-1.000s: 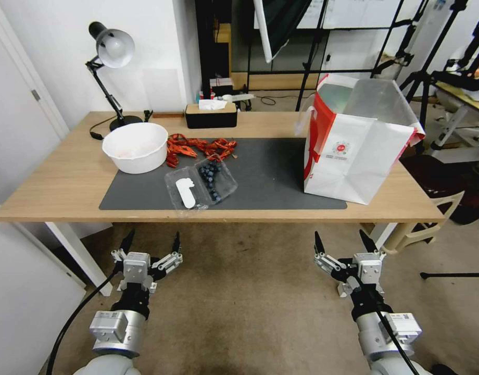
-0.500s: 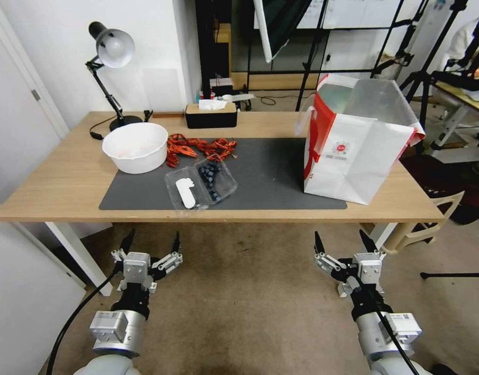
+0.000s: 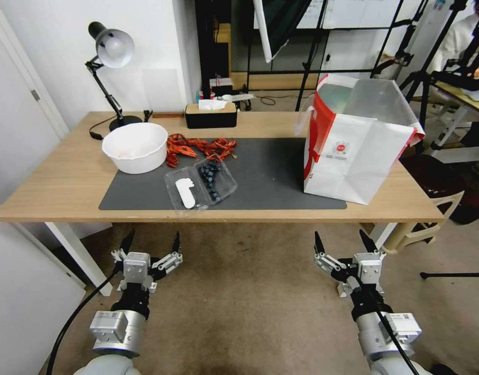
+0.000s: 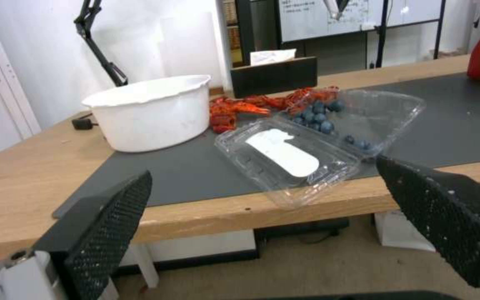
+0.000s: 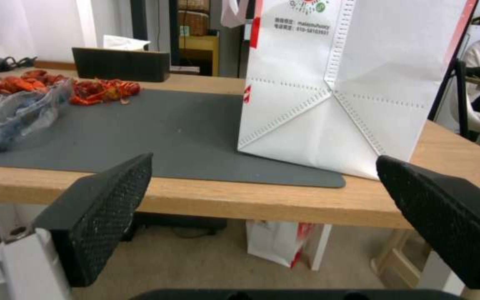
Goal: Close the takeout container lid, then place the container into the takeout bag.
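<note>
The takeout container lies open on the grey mat, blueberries in its far half. Its clear lid with the white label is folded flat toward the table's front edge; in the left wrist view the lid and the berry half sit on the mat ahead. The takeout bag stands upright and open at the mat's right end, close ahead in the right wrist view as the bag. My left gripper and right gripper are held open just above table height and in front of the table, holding nothing.
A white bowl stands on the mat's left, red crayfish beside it. A black tissue box and a desk lamp are at the back. Tripods and a chair stand to the right of the table.
</note>
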